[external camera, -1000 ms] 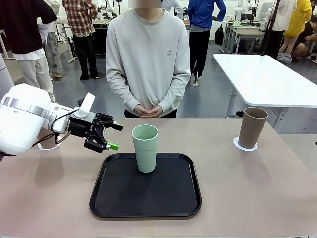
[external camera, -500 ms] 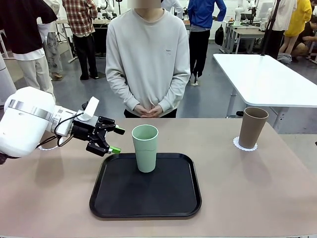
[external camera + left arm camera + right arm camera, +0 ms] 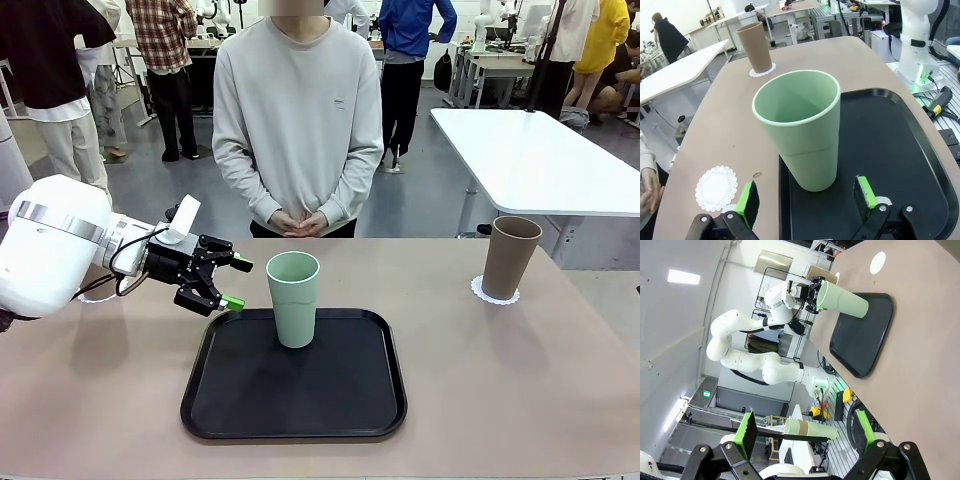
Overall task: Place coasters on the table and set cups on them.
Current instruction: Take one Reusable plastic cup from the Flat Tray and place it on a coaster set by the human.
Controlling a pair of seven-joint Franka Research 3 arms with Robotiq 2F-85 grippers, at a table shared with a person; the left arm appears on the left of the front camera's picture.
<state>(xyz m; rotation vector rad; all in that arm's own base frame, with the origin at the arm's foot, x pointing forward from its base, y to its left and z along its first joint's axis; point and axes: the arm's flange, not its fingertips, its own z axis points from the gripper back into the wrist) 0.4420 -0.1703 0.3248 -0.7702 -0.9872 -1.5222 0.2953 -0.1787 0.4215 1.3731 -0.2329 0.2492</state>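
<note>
A mint green cup (image 3: 293, 298) stands upright at the back of the black tray (image 3: 295, 400). My left gripper (image 3: 238, 283) hovers open just left of it. In the left wrist view the cup (image 3: 800, 135) sits between the green pads (image 3: 747, 197) without touching them. A bare coaster (image 3: 716, 187) lies on the table (image 3: 500, 380) beside the tray. A tan cup (image 3: 510, 257) stands on a coaster (image 3: 495, 294) at the far right. Another coaster's edge (image 3: 85, 296) peeks from under the left arm. My right gripper (image 3: 805, 426) is open, holding nothing.
A person stands at the far side, hands clasped (image 3: 300, 222) at the table's edge. In the right wrist view the tray (image 3: 862, 335) and mint cup (image 3: 842, 299) lie far off, with a tan cup (image 3: 815, 271) beyond the left gripper. A white table (image 3: 540, 160) stands back right.
The left arm sank a little and its gripper edged toward the mint cup, then held almost still. The cups, coasters and person have not moved.
</note>
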